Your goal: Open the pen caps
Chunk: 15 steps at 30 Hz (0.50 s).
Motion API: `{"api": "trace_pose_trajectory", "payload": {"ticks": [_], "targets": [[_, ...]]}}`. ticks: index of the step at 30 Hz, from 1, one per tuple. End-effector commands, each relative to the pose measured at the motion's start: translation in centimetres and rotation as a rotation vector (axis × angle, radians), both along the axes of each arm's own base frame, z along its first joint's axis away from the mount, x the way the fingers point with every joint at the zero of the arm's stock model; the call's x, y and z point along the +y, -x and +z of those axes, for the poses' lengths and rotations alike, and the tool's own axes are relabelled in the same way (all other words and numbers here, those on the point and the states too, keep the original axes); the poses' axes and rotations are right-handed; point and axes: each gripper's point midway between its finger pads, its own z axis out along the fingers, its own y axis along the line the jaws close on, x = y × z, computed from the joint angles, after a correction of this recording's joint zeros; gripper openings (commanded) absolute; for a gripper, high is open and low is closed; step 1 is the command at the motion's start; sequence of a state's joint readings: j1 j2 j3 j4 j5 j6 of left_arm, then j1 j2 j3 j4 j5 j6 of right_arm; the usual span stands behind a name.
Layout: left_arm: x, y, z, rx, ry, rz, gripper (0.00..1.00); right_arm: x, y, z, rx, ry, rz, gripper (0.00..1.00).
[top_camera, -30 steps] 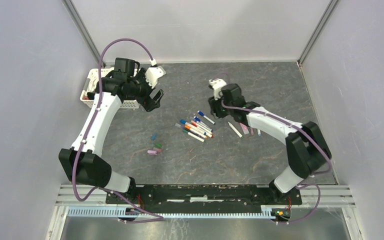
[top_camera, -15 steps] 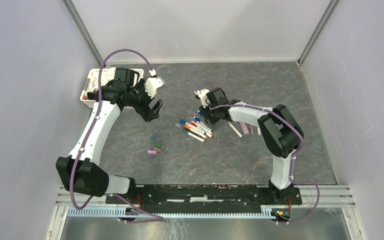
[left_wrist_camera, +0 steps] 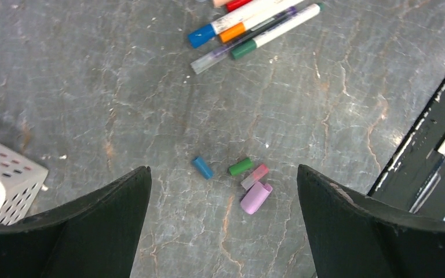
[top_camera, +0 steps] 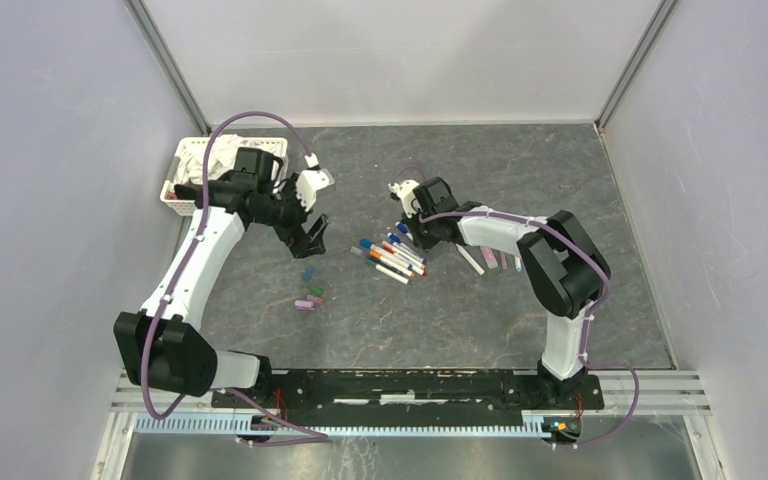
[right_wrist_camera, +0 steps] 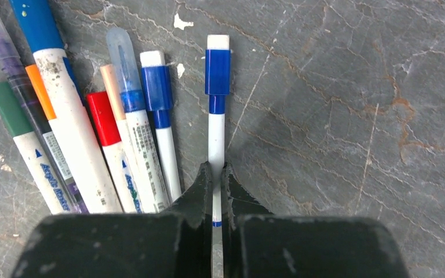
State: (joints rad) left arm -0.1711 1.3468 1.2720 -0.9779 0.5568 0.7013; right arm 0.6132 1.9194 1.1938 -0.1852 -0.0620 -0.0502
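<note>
**Right hand grips blue-capped pen**

Right hand (right_wrist_camera: 216,174) clamped on the white barrel of the blue-capped pen (right_wrist_camera: 216,124), cap on, at the edge of the pen row (right_wrist_camera: 92,139) on the surface (right_wrist_camera: 336,116). Left hand (left_wrist_camera: 221,171) spread wide above four loose caps (left_wrist_camera: 256,197).

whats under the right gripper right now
A slim blue-capped pen lies under the right gripper, its white barrel pinched in the shut jaws. The cap end sticks out ahead; the barrel's rear end shows between the gripper's fingers.
</note>
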Motion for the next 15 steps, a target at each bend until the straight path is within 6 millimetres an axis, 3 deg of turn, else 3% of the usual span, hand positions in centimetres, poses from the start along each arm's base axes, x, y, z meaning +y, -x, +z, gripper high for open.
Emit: {"api": "trace_pose_trajectory", "payload": {"ticks": [1,3,6,9,15], "targets": [[-1.2,1.5,1.2,-0.055,0.058,-0.142,1.0,0.5,-0.8,5.4,-0.087,-0.067,-0.009,0.0],[-1.5,1.8,1.3,-0.066,0.072,-0.185,1.0,1.5,-0.8,7.9,-0.106,-0.126,0.014,0.0],[-2.0,2.3,1.5,-0.089,0.087,-0.251,1.0,3.6,0.8,11.0,-0.063,-0.242,0.112,0.0],[-2.3,2.7,1.5,-0.112,0.099,-0.316,1.0,6.3,4.2,13.0,0.058,-0.387,0.266,0.0],[-3.0,3.7,1.3,-0.159,0.108,-0.425,1.0,9.6,10.7,14.7,0.285,-0.589,0.468,0.0]]}}
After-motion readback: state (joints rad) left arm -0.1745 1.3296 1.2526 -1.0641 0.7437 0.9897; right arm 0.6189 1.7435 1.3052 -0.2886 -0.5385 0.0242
